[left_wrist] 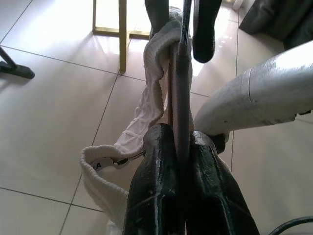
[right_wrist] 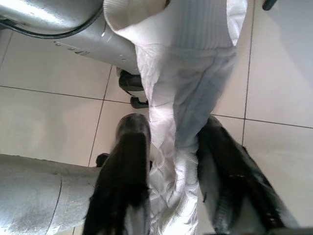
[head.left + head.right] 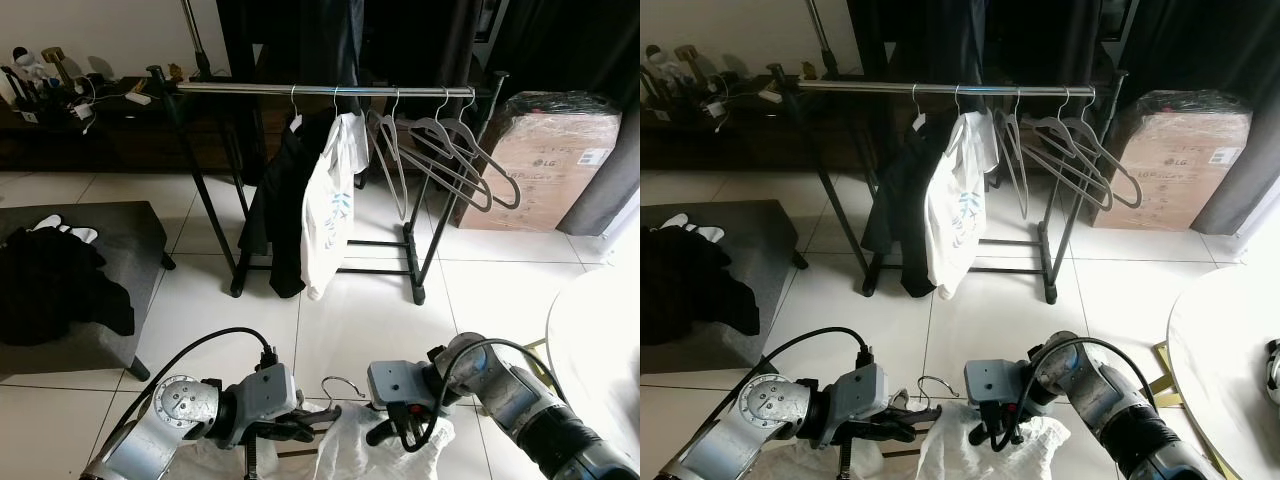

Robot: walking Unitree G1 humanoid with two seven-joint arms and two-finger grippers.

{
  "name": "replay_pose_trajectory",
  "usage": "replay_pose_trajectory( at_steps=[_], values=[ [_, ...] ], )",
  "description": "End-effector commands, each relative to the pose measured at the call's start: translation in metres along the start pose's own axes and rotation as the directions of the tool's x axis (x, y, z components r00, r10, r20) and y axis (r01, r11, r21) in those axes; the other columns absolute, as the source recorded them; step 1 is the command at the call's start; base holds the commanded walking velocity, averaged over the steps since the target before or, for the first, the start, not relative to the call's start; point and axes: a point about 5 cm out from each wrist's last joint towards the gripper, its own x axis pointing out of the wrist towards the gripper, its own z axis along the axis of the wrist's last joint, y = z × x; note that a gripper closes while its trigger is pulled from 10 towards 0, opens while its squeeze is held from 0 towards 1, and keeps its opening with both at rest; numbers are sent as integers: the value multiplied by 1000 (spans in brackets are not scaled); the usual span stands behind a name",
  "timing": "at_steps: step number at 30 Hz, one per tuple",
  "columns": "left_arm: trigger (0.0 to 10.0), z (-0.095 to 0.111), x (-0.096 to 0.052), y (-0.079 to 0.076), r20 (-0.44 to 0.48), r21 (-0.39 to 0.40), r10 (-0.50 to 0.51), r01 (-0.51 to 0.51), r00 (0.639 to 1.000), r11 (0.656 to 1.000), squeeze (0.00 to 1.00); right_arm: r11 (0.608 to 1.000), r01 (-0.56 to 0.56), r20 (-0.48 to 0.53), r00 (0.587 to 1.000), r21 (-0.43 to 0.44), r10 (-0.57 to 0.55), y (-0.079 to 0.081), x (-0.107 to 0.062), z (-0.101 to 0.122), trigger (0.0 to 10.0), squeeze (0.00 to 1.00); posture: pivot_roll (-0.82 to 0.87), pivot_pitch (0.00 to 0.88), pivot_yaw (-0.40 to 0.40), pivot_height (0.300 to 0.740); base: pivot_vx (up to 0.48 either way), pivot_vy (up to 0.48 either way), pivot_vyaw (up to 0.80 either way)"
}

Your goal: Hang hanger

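Left wrist view: left end effector (image 1: 182,161) clamped on hanger (image 1: 179,98); right end effector (image 2: 176,171) open around white garment (image 2: 181,98).

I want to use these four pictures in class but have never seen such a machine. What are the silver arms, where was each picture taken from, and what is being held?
The silver arms belong to a two-armed robot. The two wide pictures come from cameras in its head, looking down and forward; the two close-ups come from cameras on its wrists, looking along the black fingers.

Ahead stands a clothes rail on a tiled floor. On it hang a dark garment, a white printed shirt and several empty grey hangers. A cardboard box stands to the right of the rail.

Low down, the left gripper is closed on a hanger, whose metal hook pokes up between the arms. A white garment is draped on it, and the right gripper has that cloth between its open fingers.
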Motion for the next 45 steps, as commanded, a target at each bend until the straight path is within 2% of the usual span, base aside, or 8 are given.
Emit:
replay_pose_trajectory(
  at_steps=[1, 14, 15, 18, 22, 23, 30, 45],
  values=[
    [0, -6, -4, 0, -22, 3, 20, -20, 1000, 1000, 0, 1000, -4, -7, 1000, -13, 4, -1, -2, -1, 10000, 1000, 64, 157, -1, 740, 0, 0, 0],
    [0, -36, -23, -4, -88, -80, 259, -266, 962, 961, 0, 916, 376, 17, 924, 138, -382, -37, -24, -10, 10000, 1000, 64, 142, -6, 740, 0, 0, 0],
    [0, -41, -29, -1, -97, -101, 356, -365, 929, 925, 0, 868, 458, -13, 886, 193, -464, -43, -26, -15, 10000, 992, 63, 137, -6, 740, 0, 0, 0],
    [510, -52, -44, 5, -144, -173, 586, -603, 797, 779, 0, 758, 545, -46, 821, 358, -569, -43, -17, -29, 10000, 0, 75, 123, -13, 740, 0, 0, 0],
    [4196, -59, -52, 5, -192, -205, 689, -715, 699, 668, 0, 689, 577, -82, 789, 438, -609, -37, -7, -40, 10000, 0, 85, 116, -13, 740, 0, 0, 0],
    [10000, -66, -59, 4, -242, -244, 775, -810, 584, 534, 0, 597, 576, -99, 761, 558, -641, -29, 6, -49, 10000, 0, 92, 102, -16, 740, 0, 0, 0],
    [10000, -69, -66, -18, -296, -424, 894, -885, 335, 192, 0, 295, 584, -295, 707, 757, -642, 25, 56, -90, 10000, 0, 106, 82, -31, 740, 0, 0, 0],
    [10000, -59, -70, -58, -338, -467, 913, -883, 230, 50, 0, 90, 576, -456, 725, 812, -517, 90, 97, -114, 10000, 0, 140, 79, -48, 740, 0, 0, 0]
  ],
)
